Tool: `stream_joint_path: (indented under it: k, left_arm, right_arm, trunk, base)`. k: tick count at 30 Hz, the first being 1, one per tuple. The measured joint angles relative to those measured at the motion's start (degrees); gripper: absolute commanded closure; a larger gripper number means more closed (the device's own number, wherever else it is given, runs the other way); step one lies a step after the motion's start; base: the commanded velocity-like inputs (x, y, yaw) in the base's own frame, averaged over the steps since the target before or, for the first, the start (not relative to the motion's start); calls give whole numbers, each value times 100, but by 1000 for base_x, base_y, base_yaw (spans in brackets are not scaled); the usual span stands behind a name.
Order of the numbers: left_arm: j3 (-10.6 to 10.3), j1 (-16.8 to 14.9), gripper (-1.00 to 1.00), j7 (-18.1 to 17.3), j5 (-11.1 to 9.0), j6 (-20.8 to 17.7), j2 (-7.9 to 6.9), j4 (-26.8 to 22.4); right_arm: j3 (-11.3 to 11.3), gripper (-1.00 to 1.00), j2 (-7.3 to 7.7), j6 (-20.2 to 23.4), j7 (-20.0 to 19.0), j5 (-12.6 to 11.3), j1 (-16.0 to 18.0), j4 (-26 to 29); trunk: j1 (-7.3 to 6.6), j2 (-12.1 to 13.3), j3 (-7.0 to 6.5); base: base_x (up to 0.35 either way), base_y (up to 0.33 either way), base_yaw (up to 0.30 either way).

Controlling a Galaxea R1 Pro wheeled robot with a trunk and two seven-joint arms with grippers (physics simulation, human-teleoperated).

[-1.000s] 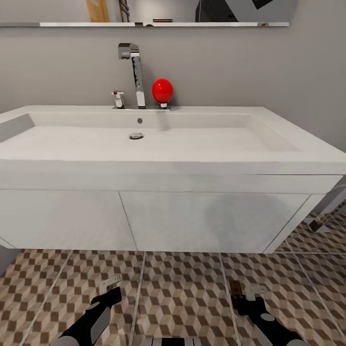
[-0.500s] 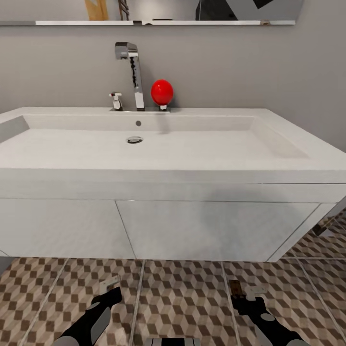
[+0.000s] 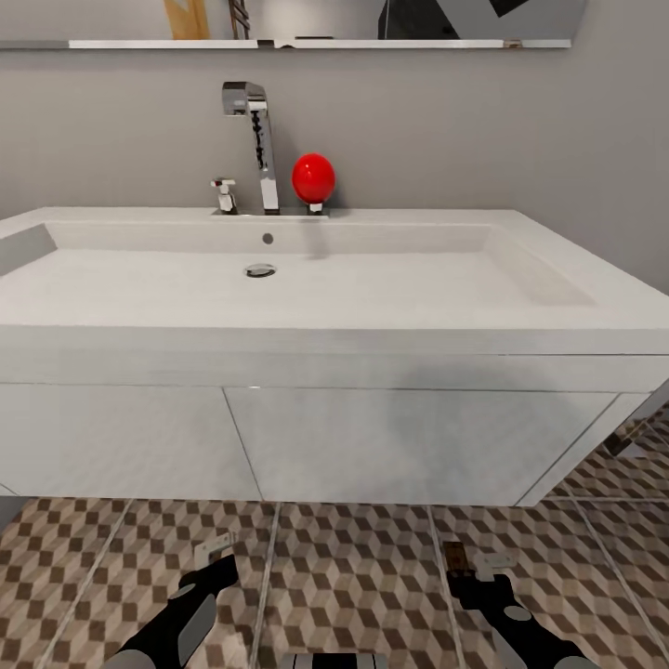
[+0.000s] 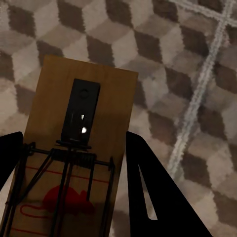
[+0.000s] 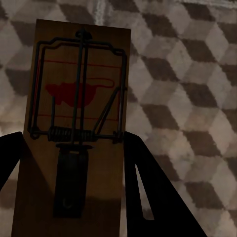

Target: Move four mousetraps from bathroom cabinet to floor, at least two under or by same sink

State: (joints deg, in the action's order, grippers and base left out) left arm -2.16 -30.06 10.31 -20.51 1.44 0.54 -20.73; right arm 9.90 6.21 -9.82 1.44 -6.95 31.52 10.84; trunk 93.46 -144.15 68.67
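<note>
Facing a wide white sink (image 3: 372, 288) with a shiny tap (image 3: 258, 139) and a red ball (image 3: 314, 177) on its back edge, both arms held low over the bathroom floor (image 3: 372, 576) of brown and cream cubes, just in front of the white drawer unit (image 3: 418, 446). Left gripper (image 4: 74, 163) closed on a mousetrap (image 4: 81, 148), a tan board with dark wire and a red mouse mark, black fingers (image 4: 148, 187) at its two sides. Right gripper (image 5: 74, 163) closed on a second mousetrap (image 5: 79, 113) the same way, held above the tiles.
</note>
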Motion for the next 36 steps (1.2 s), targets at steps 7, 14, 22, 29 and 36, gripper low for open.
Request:
stream_joint_path:
  k: [7, 14, 22, 29, 36]
  left_arm:
    - [1, 1, 100, -34, -28, -26, 1, 1]
    - [-26, 0, 100, -64, -31, -36, -56, -35]
    - [-39, 1, 100, -61, -27, -36, -16, -59]
    - [-47, 0, 100, -61, -27, -24, 10, -60]
    - [-48, 1, 100, -52, -26, -16, 9, -61]
  right_arm:
    - [0, 100, 0, -2, 0, 0, 0, -1]
    - [0, 100, 0, 0, 0, 3, 0, 0]
    - [0, 100, 0, -1, 0, 8, 0, -1]
    - [4, 100, 0, 0, 0, 8, 0, -1]
    - [5, 100, 0, 0, 0, 1, 0, -1]
  trunk:
    - [0, 0, 0]
    - [0, 0, 0]
    - [0, 0, 0]
    - [16, -8, 132]
    - [34, -17, 288]
  base:
    - [0, 0, 0]
    - [0, 0, 0]
    - [0, 0, 0]
    - [0, 0, 0]
    - [0, 0, 0]
